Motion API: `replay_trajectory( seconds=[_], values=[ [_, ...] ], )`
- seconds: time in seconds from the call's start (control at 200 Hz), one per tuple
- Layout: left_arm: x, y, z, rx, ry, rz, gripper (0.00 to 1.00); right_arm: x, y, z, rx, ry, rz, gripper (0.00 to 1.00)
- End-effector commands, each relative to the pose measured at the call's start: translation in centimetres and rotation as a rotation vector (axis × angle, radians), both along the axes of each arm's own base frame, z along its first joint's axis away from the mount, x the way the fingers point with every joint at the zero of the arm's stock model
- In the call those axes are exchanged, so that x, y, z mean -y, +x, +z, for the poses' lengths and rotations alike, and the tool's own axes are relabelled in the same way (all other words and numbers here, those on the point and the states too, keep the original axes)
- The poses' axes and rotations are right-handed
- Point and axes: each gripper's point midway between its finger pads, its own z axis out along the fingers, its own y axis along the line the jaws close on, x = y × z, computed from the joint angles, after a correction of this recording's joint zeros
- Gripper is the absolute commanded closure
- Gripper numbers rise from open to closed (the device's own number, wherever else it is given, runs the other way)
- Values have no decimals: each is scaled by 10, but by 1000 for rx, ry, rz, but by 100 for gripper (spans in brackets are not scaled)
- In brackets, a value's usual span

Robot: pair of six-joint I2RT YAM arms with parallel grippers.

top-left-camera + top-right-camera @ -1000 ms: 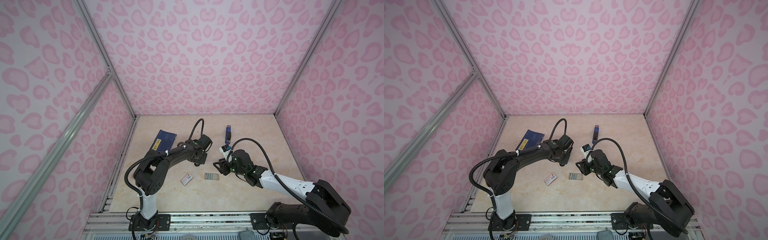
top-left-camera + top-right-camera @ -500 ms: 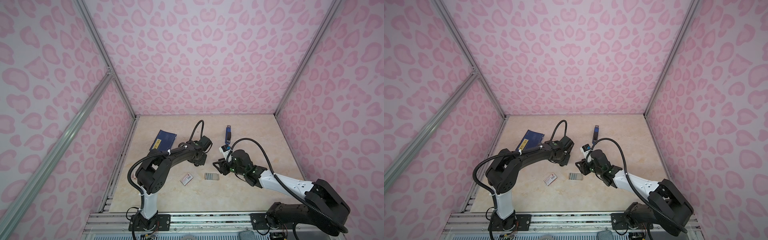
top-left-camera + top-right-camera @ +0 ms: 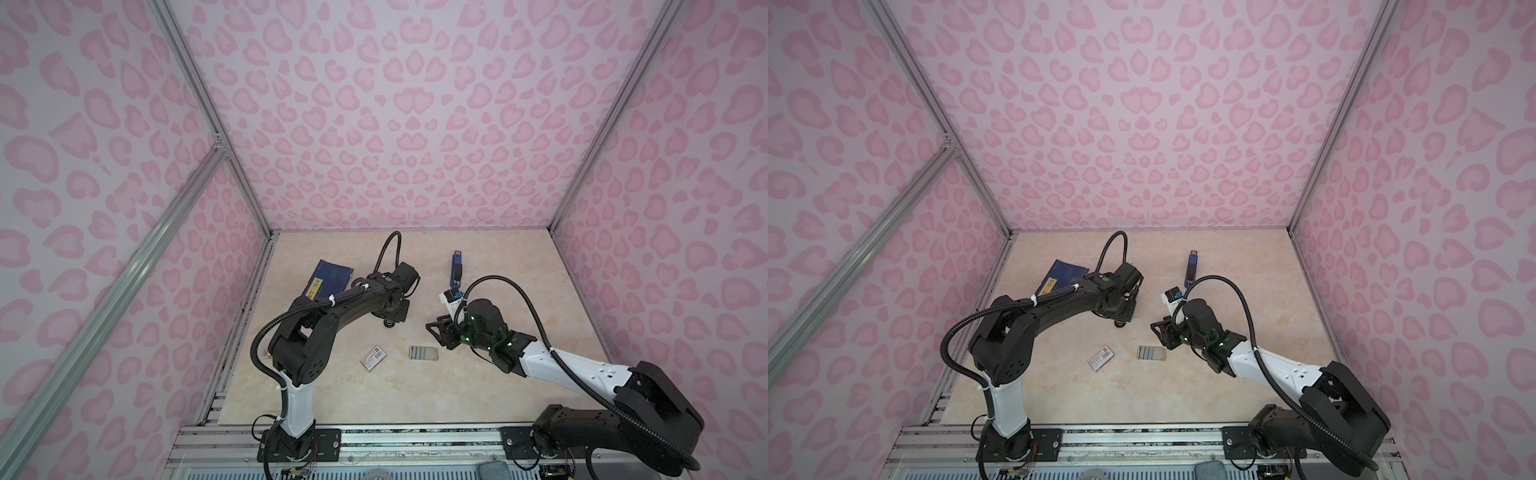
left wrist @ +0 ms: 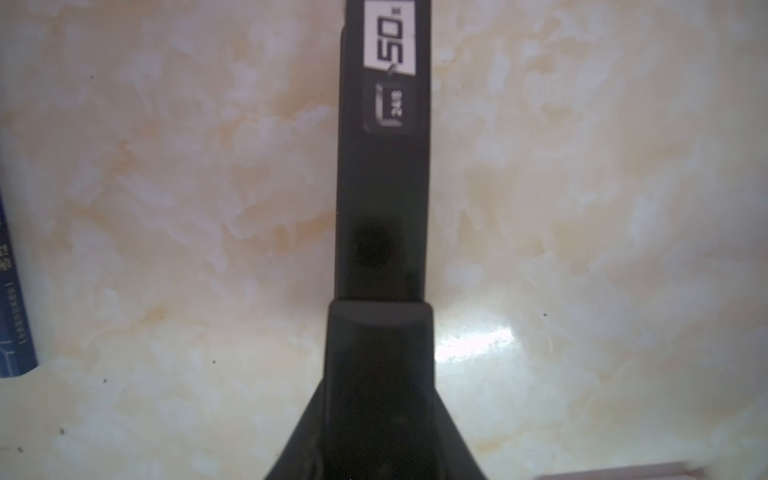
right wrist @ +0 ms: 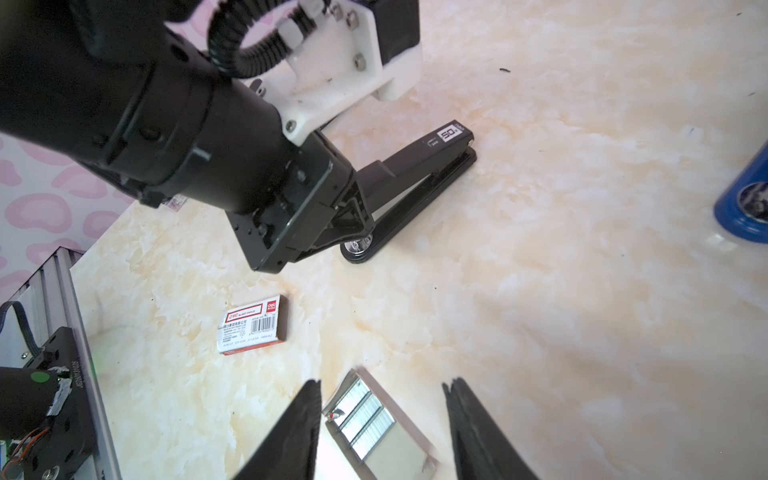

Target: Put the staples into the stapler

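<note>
black stapler (image 5: pixel 415 170) seemingly clamped in left tool (image 5: pixel 353 208) (right tool (image 5: pixel 382 384) spread above staples (image 5: pixel 361 411)).

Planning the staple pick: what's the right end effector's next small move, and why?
Probably lower the right end effector and close on the silvery-grey ribbed staples: its jaws stand open above them, empty, while the left end effector grips the long black stapler by its front.
</note>
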Motion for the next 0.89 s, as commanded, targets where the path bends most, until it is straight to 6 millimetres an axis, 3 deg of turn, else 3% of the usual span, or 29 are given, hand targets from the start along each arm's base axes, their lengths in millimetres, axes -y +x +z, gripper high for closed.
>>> replay_trajectory(
  seconds=[0.0, 0.145, 0.26, 0.33, 0.61, 0.72, 0.74, 0.89],
  values=[
    [-4, 12, 3, 21, 23, 12, 93, 3, 0, -2, 0, -7, -14, 49],
    [-3, 27, -2, 18, 14, 30, 84, 4, 1, -2, -3, -7, -22, 49],
    [0, 34, 1, 30, 4, 35, 54, 6, 1, -3, -7, -13, -31, 48],
    [0, 35, 6, 42, 0, 40, 46, 9, 2, -4, -6, -21, -43, 48],
    [-9, 29, 48, 165, -77, 56, 27, 17, 9, 5, 19, -30, -80, 38],
    [-12, 25, 70, 215, -125, 59, 26, 27, 13, 5, 16, -46, -119, 35],
    [-17, 18, 64, 201, -118, 62, 24, 29, 14, 5, 15, -48, -129, 34],
    [-25, 2, 75, 225, -184, 77, 16, 51, 19, 3, 10, -75, -205, 31]
  ],
)
